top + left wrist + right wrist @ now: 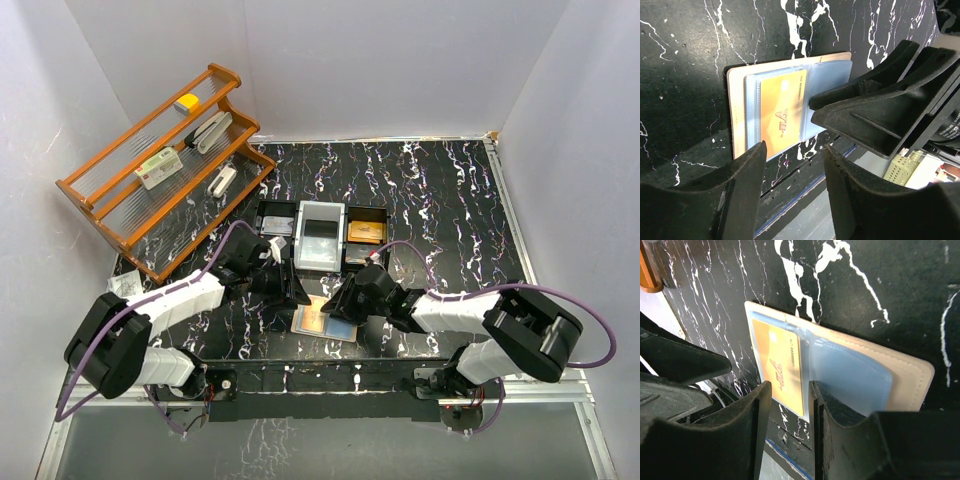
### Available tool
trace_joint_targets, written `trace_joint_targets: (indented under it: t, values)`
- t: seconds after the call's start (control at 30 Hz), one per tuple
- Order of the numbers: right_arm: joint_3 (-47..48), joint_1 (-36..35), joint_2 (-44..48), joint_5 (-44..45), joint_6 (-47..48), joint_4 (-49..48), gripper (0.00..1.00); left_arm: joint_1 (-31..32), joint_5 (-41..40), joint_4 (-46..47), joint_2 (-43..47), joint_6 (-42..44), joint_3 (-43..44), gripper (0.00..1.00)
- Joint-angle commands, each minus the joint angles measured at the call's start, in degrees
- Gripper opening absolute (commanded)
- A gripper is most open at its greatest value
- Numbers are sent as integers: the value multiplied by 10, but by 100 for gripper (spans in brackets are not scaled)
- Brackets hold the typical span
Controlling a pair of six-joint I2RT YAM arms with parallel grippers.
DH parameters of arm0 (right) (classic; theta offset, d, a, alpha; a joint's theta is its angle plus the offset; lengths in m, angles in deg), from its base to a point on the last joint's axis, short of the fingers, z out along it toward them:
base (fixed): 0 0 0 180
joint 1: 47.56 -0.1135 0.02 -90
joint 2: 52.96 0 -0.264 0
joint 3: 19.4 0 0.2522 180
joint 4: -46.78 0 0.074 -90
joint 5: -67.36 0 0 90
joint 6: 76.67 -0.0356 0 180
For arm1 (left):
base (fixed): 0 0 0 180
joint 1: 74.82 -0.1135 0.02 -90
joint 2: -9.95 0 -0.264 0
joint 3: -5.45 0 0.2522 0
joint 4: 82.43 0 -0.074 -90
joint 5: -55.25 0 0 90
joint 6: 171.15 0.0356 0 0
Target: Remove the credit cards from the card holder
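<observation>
Jaws of left tool (794,150) stand parted, empty; just ahead lies card holder (736,115), open flat on desk (680,60), orange credit card (782,112) sleeved inside. Best practice: pin leather, then slide card out along slot. Right tool (790,386) straddles card's edge; grip undecidable. Blue sleeve's contents obscured.

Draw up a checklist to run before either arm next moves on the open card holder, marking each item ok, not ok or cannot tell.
1. card holder lies open and flat: ok.
2. orange card shows inside its clear sleeve: ok.
3. left gripper open, nothing between the fingers: ok.
4. right gripper open, poised over the card: ok.
5. A card gripped by either arm: not ok.
6. Right gripper pressing the holder down: cannot tell.
</observation>
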Motion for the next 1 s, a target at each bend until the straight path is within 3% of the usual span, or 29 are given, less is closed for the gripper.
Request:
trace_joint_targets:
  t: [0.0, 0.33, 0.5, 0.83, 0.97]
  values:
    - [18, 19, -10, -18, 16, -24, 33, 6, 26, 5, -9, 0, 0, 47]
    - [27, 21, -43, -41, 20, -33, 29, 23, 17, -11, -81, 15, 6, 35]
    - [33, 21, -52, -43, 23, -26, 25, 33, -12, -50, -107, 25, 15, 20]
    - [29, 21, -44, -56, 23, -35, 0, 34, -25, -63, -105, 29, 16, 11]
    - [33, 21, -29, -52, 34, -18, 0, 35, -27, -66, -108, 31, 19, 9]
